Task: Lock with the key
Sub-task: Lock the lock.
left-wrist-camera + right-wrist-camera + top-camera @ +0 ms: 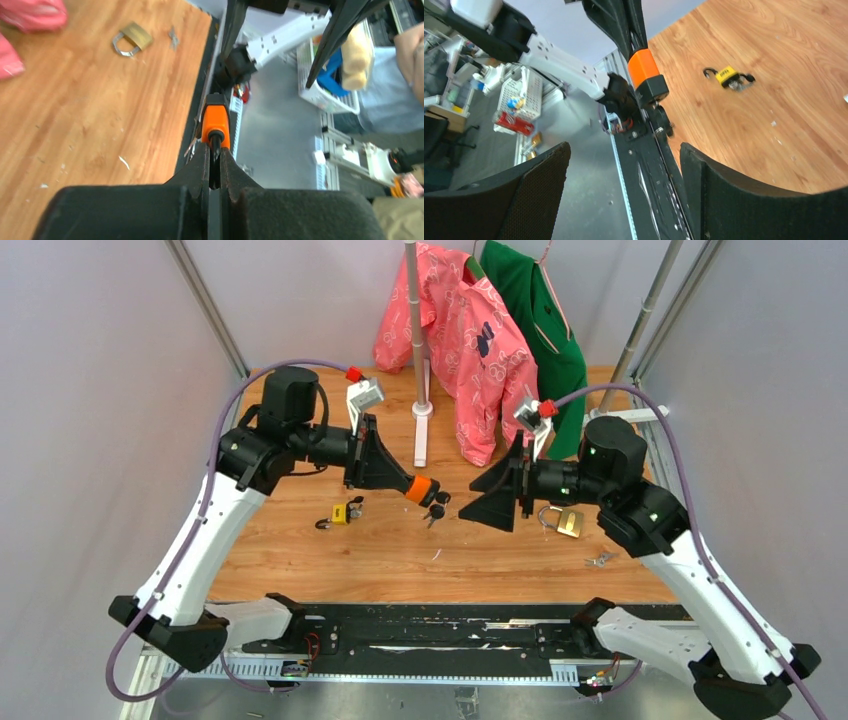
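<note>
My left gripper (408, 485) is shut on the black shackle end of an orange padlock (421, 489) and holds it above the table's middle. A bunch of black keys (437, 506) hangs from the lock's far end. In the left wrist view the lock (215, 121) sticks out past the closed fingers (200, 167). My right gripper (482, 512) is open and empty, just right of the keys and facing them. In the right wrist view the orange lock (644, 67) and hanging keys (662, 126) sit ahead of the spread fingers (704, 170).
A small yellow padlock (343, 512) lies on the wooden table (400, 550) under the left arm. A brass padlock (565, 521) lies under the right arm, with loose keys (600, 560) nearby. A pink shirt (465, 335) and green shirt (545, 330) hang on a stand (420, 390) at the back.
</note>
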{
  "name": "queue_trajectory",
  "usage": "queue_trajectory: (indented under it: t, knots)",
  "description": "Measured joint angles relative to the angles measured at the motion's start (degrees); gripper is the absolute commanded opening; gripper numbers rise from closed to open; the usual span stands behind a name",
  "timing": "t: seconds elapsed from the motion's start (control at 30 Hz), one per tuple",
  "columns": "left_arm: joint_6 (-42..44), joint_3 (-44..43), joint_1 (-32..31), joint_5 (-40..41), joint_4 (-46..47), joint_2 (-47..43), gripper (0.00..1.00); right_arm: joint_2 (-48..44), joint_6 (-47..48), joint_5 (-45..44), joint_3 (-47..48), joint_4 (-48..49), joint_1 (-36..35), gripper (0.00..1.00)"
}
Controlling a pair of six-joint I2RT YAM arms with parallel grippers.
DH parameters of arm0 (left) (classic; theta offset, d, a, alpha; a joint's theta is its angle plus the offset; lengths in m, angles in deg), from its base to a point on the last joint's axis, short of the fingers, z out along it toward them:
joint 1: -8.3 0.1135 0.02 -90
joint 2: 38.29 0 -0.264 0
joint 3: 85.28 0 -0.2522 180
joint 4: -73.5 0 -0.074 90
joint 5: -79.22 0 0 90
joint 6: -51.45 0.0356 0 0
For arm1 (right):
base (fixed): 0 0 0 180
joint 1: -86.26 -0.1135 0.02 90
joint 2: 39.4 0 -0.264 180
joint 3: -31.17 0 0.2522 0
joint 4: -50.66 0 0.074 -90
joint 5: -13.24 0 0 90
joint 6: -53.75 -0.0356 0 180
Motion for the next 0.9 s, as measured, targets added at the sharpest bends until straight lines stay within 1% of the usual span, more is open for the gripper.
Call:
queue_trajectory:
  t: [0.1,0.17,0.27,0.4,0.53,0.67,0.8,0.87,0.9]
  knots:
    - [6.4,0.68,0.0,-2.69,-6.56,1.97,0.0,-2.62,4.46,-1.27,-0.15,-6.56,0.0,0.81]
    - [9.53,1.27,-0.37,-3.58,-9.57,3.56,0.0,-3.43,6.6,-1.01,-1.11,-8.57,0.02,0.8]
    - [14.1,2.1,-2.43,-3.78,-13.55,6.78,0.0,-3.54,9.38,2.56,-4.35,-10.08,0.02,0.78]
    - [17.51,2.16,-6.05,-3.87,-16.79,9.51,0.0,-2.08,11.26,5.75,-8.37,-9.94,0.02,0.76]
    - [19.08,2.16,-7.5,-4.0,-18.4,9.92,0.0,-0.59,11.87,6.29,-13.35,-7.45,-0.61,0.74]
    - [19.67,2.16,-7.56,-3.98,-18.82,9.94,0.0,0.11,10.99,6.49,-18.6,-2.21,-2.45,0.66]
    - [19.93,2.16,-7.78,-3.96,-19.08,9.94,0.0,1.99,8.41,7.06,-21.14,3.41,-4.44,0.62]
    - [19.96,2.16,-7.85,-3.98,-19.21,9.94,0.0,2.84,7.76,7.48,-21.14,5.84,-5.86,0.57]
    - [19.98,2.16,-7.87,-3.98,-19.3,9.97,0.0,3.21,7.34,7.69,-21.14,6.93,-6.56,0.52]
